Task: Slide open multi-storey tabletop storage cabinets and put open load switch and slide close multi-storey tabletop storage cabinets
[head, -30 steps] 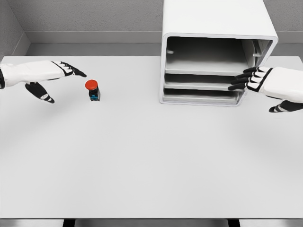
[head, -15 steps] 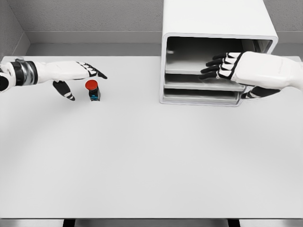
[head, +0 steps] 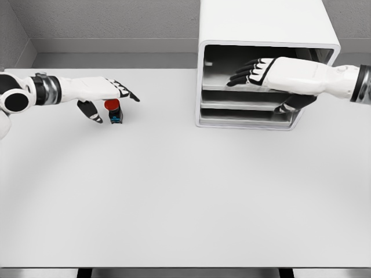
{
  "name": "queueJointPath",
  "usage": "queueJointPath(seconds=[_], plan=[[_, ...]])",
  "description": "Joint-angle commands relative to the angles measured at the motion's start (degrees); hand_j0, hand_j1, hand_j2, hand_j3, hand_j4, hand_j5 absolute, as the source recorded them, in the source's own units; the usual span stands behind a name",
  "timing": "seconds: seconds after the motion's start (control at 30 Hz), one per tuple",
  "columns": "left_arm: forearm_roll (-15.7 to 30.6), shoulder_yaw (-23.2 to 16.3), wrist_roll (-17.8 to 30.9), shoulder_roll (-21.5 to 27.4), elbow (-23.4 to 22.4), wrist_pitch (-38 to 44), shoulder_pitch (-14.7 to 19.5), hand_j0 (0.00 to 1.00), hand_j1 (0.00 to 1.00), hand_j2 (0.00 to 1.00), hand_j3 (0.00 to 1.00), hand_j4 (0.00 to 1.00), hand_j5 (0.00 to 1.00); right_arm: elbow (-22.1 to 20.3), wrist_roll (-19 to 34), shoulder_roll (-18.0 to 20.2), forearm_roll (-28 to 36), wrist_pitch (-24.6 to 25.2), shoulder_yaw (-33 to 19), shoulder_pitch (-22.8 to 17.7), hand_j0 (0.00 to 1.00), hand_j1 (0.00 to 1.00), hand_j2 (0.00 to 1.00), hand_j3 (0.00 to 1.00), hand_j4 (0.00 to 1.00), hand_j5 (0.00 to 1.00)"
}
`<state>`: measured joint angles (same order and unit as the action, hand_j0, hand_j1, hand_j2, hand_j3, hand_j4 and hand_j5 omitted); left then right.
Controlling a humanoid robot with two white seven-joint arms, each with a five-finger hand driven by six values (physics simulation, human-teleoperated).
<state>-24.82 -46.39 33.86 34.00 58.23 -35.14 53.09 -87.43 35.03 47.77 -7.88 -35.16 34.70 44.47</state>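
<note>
No brand, label or writing can be read on anything here; the cabinet (head: 264, 35) is plain white and the switch is too small to show any marking.

The left robot hand (head: 107, 94) reaches in from the upper left of the frame, fingers stretched out flat and relaxed, thumb hanging down below the palm. It holds nothing. Its fingertips reach past the red cap of the load switch (head: 114, 111), to the right of it, with the thumb just to the left of the switch body; whether the fingers actually touch the cap I cannot tell. The switch stands upright on the white counter (head: 185, 197), left of centre in the upper part of the frame, well apart from the cabinet.

The right robot hand (head: 255, 70) comes in from the upper right and is extended into the top compartment of the cabinet, fingers spread and slightly bent, gripping nothing. Its dark thumb hangs lower, in front of the middle tray's (head: 243, 103) right end. The cabinet sits at the back of the counter, upper right of centre, its three trays stacked and open-fronted.
</note>
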Motion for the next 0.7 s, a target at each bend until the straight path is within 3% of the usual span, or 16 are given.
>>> queueJointPath(seconds=[0.0, 0.23, 0.43, 0.67], plan=[[-0.7, 0.1, 0.0, -0.3, -0.7, 0.1, 0.1, 0.93, 0.93, 0.93, 0.93, 0.93, 0.93, 2.7, 0.0, -0.6, 0.3, 0.2, 0.1, 0.0, 1.00, 1.00, 1.00, 1.00, 1.00, 1.00], [-0.8, 0.1, 0.0, -0.8, -1.1, 0.1, 0.1, 0.91, 0.91, 0.91, 0.91, 0.91, 0.91, 5.4, 0.0, -1.6, -0.1, 0.2, 3.0, 1.7, 1.00, 1.00, 1.00, 1.00, 1.00, 1.00], [-1.7, 0.1, 0.0, -1.1, -1.1, 0.1, 0.0, 0.77, 0.77, 0.77, 0.77, 0.77, 0.77, 4.9, 0.0, -2.4, -0.4, 0.2, 5.7, 2.1, 1.00, 1.00, 1.00, 1.00, 1.00, 1.00], [-1.8, 0.1, 0.0, -1.2, -1.0, 0.1, 0.0, 0.76, 0.76, 0.76, 0.76, 0.76, 0.76, 4.8, 0.0, -4.4, -0.5, 0.2, 7.6, 2.9, 1.00, 1.00, 1.00, 1.00, 1.00, 1.00]])
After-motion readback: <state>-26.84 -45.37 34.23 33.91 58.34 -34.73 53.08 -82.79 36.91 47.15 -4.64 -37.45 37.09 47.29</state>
